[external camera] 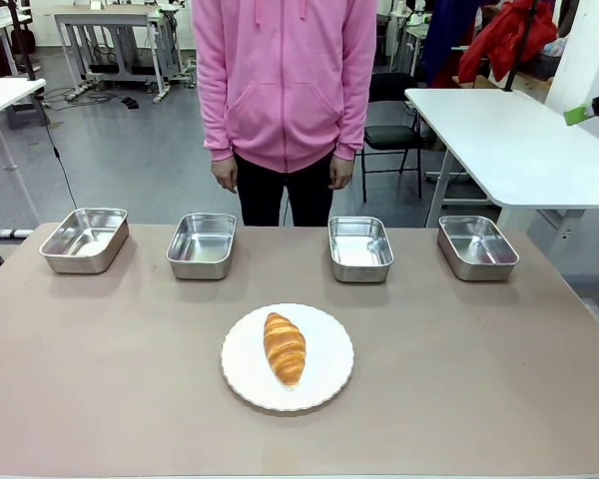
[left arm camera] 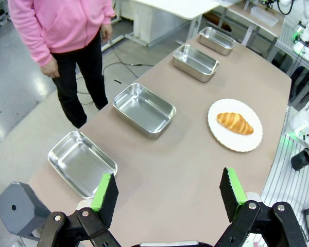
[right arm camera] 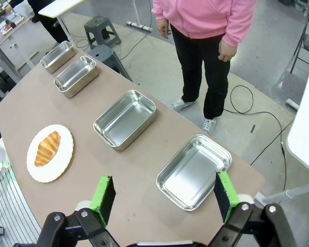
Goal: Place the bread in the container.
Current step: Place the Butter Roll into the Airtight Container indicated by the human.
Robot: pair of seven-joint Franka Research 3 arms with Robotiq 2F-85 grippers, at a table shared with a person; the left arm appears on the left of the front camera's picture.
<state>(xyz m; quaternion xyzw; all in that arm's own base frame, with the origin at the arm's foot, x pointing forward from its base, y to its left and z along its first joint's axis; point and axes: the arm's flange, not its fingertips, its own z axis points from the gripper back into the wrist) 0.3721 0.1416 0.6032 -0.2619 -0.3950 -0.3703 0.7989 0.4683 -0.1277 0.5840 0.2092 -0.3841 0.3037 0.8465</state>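
The left tool (left arm camera: 168, 195) hangs above one end of the bench (left arm camera: 185, 170). Its green-padded fingers (left arm camera: 105, 191) stand wide apart with nothing between them. Ahead of it, off toward the finger on the right of its view, the bread (left arm camera: 235, 123) lies on a round white plate (left arm camera: 245, 142), well apart from the tool. Just beyond the other finger sits the nearest tray (left arm camera: 82, 163), and three more trays (left arm camera: 144, 109) run away from the tool in a row along the bench's far edge.

The right tool (right arm camera: 163, 195) is also spread wide and holds nothing. The closest tray (right arm camera: 193, 172) lies just ahead of its fingers, and the bread is well off to the left of its view. From the front, the nearest tray shows a pale patch in its bottom, possibly only a reflection. A person (external camera: 285, 80) in a pink top stands beyond the trays with hands hanging down.
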